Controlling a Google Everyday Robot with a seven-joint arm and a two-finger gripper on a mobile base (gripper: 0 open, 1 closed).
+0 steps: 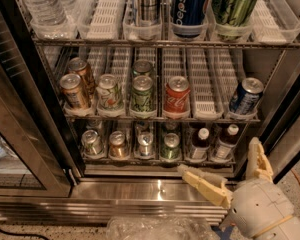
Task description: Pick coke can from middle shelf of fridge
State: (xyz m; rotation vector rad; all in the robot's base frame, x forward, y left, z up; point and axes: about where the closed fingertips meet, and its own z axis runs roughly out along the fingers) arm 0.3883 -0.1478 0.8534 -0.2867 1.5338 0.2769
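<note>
**Open gripper low at the fridge's base, coke can untouched on the middle shelf**

The pale beige two-finger gripper (219,156) sits at the lower right, in front of the fridge's bottom edge, mounted on a rounded off-white wrist housing (260,211). Its fingers are spread wide and hold nothing. One finger (204,183) reaches left across the stainless steel base of the large glass-door fridge (155,190). The other stands nearly upright by the dark right door frame.

Just above the gripper is the bottom wire rack, where two dark bottles with white caps (200,143) stand on the right and several small cans stand in a row to their left.

Higher still is the middle shelf (205,91), a wire rack lined with white slotted plastic lane trays. The red coke can with white script and a silver top (176,97) stands upright at the front of its lane, near the centre of the row and well apart from the gripper. Immediately to its left is a green can (141,93) with another behind it, then a white-and-green can (109,91) and two bronze-coloured cans (74,90). An empty lane lies on the coke can's right, and beyond it stands a blue can (246,96).

The top rack holds clear bins with a tall blue Pepsi can (189,6), a tall green can (232,4), a tall silver can (149,1) and a clear water bottle (40,5).

Crumpled clear plastic (155,229) lies on the floor below the base, left of the wrist.
</note>
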